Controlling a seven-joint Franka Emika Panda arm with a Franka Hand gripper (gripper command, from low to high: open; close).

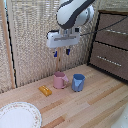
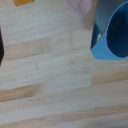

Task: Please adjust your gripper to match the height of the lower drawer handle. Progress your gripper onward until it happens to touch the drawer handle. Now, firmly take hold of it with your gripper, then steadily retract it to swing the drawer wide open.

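In the exterior view, the dark brown cabinet stands at the right. Its lower drawer is closed, with the slim silver drawer handle lying across its front. Another matching drawer and bar sit above it. My gripper hangs from the white wrist well to the exterior view's left of the cabinet, high over the wooden table. Its blue fingertips stand apart, open, with nothing between them. It points down and is far from the handle. The wrist view shows only the tabletop, cups and a corner of the orange block, no drawer.
Below the gripper stand a pink cup and a blue cup, with the blue cup also in the wrist view. An orange block and a patterned plate lie nearer the front. A woven screen backs the table.
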